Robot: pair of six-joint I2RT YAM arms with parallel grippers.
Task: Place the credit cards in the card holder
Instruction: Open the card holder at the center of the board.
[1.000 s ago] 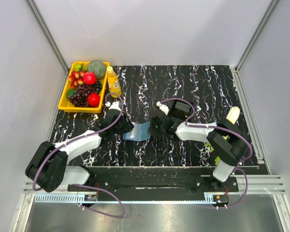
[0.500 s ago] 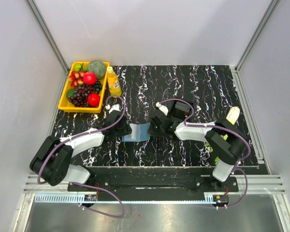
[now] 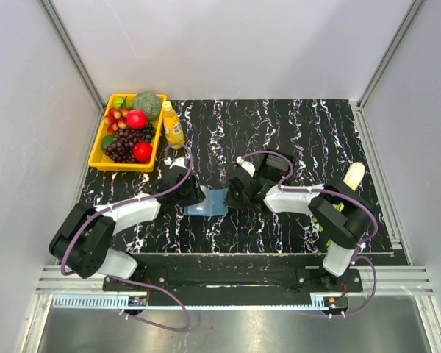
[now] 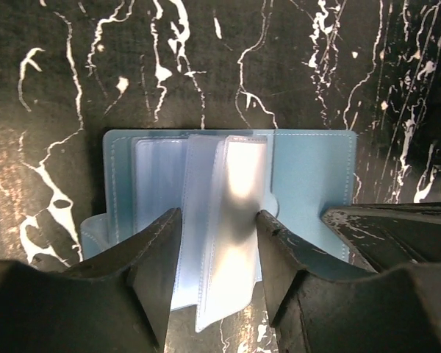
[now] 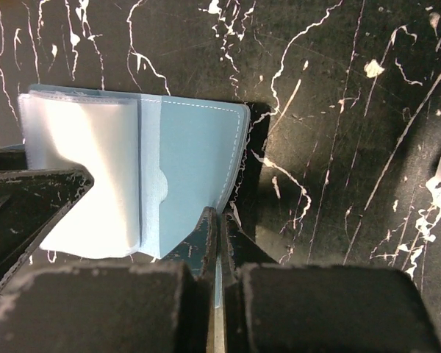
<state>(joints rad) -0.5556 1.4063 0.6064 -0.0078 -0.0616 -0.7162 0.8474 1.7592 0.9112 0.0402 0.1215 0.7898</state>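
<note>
Two grippers at one open blue card holder

Near the front of the black table [image 3: 316,125] with white streaks: card holder [image 3: 208,201] open flat, light blue inside facing up, clear pockets [image 4: 239,176] standing up. Left gripper [image 4: 219,235] partly open, fingers [image 4: 158,257] on each side of the pockets. Right gripper [image 5: 217,217] pressed together, pinching the edge of the right flap. Just behind it, a black box [image 3: 278,165]. Farthest, back left: yellow bottle [image 3: 173,125], label too small to read, beside a yellow tray [image 3: 125,168] of fruit [image 3: 128,140].
</note>
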